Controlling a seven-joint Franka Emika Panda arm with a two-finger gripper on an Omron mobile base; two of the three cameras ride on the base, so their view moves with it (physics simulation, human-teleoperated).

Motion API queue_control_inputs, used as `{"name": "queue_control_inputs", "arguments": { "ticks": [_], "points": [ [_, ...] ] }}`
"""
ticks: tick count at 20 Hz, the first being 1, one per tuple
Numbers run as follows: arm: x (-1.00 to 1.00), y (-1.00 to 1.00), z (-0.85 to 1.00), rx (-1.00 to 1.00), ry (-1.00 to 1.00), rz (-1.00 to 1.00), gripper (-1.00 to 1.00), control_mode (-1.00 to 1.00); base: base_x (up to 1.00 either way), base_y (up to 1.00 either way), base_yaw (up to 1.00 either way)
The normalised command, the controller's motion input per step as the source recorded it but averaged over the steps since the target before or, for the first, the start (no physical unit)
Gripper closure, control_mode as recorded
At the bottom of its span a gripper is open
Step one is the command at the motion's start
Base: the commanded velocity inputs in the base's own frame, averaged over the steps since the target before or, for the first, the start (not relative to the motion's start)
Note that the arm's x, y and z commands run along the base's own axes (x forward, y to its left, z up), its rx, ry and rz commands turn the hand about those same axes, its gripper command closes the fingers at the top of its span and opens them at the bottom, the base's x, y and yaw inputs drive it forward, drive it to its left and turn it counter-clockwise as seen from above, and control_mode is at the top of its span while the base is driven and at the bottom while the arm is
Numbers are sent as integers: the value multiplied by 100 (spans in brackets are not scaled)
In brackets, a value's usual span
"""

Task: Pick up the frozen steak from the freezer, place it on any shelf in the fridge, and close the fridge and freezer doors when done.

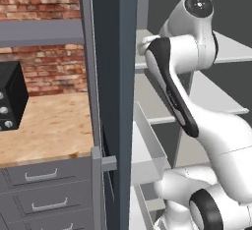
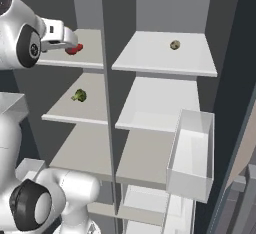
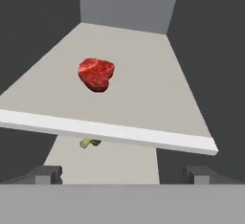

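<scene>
Red brick wall [image 1: 39,0], wooden countertop [image 1: 47,126], grey drawers [image 1: 47,189], black appliance [image 1: 11,96]

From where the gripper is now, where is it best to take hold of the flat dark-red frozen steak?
Probably across the narrow middle of the flat dark-red frozen steak, coming in from the open front and slightly above. It lies flat on the pale freezer shelf, apart from the walls, and the open gripper already faces it.

Frozen steak [image 3: 96,74] on freezer shelf [image 3: 143,74]
</scene>
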Motion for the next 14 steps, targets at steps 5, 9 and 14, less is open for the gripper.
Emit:
{"name": "queue_control_inputs", "arguments": {
  "ticks": [5, 9, 14],
  "points": [
    [43, 13, -47, 2, 0, 0, -100, -100, 0, 0, 0],
    [61, 6, -25, 4, 0, 0, -100, -100, 0, 0, 0],
    [68, 5, -15, 4, 1, 0, -100, -100, 0, 0, 0]
  ]
}}
